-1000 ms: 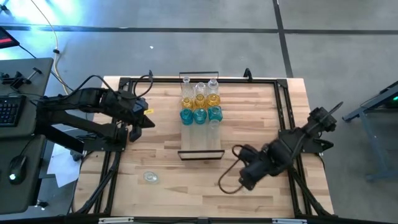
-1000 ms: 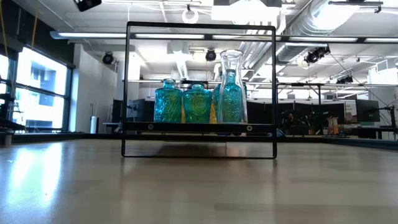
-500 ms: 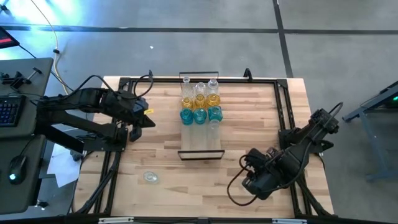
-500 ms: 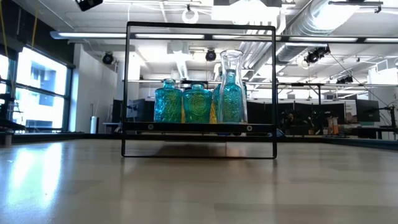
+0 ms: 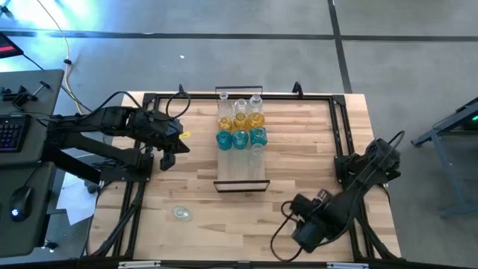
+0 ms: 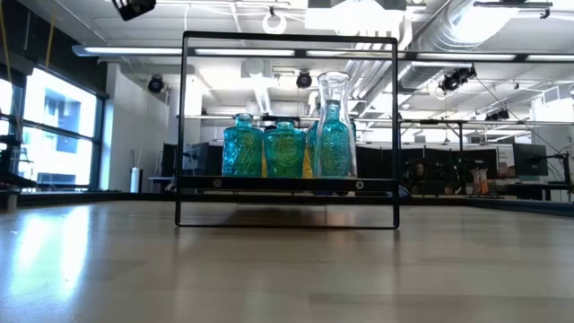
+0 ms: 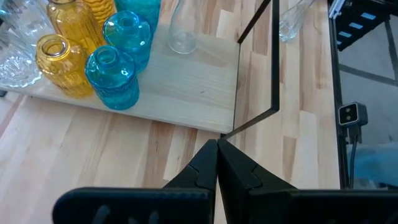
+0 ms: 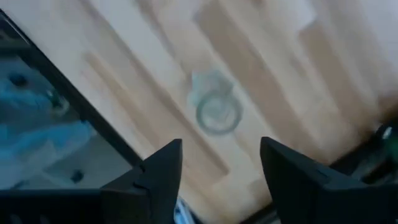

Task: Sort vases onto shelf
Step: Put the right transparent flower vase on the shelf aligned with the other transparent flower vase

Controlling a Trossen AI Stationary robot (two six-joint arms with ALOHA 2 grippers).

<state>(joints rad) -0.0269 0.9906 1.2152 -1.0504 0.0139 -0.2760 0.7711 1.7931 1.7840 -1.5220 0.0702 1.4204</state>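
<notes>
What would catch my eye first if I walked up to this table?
Probably the cluster of small teal-blue, amber-yellow and clear glass vases, standing in rows at the far end of the narrow light-wood shelf mid-table. Next, the two dark arms: the left claw shut beside the shelf, the right claw open, facing a lone clear glass vase near the front edge.

Shelf (image 5: 240,173) and clear vase (image 5: 179,212) on tabletop (image 5: 314,142)

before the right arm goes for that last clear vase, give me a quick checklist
1. Right gripper open: ok.
2. Lone clear glass vase standing on the wooden tabletop, in the right wrist view ahead of the fingers: ok.
3. Right gripper at the vase: not ok, it is well apart.
4. Light-wood shelf has a bare near end: ok.
5. Left gripper shut, beside the shelf: ok.
6. Teal glass vases upright: ok.
</notes>
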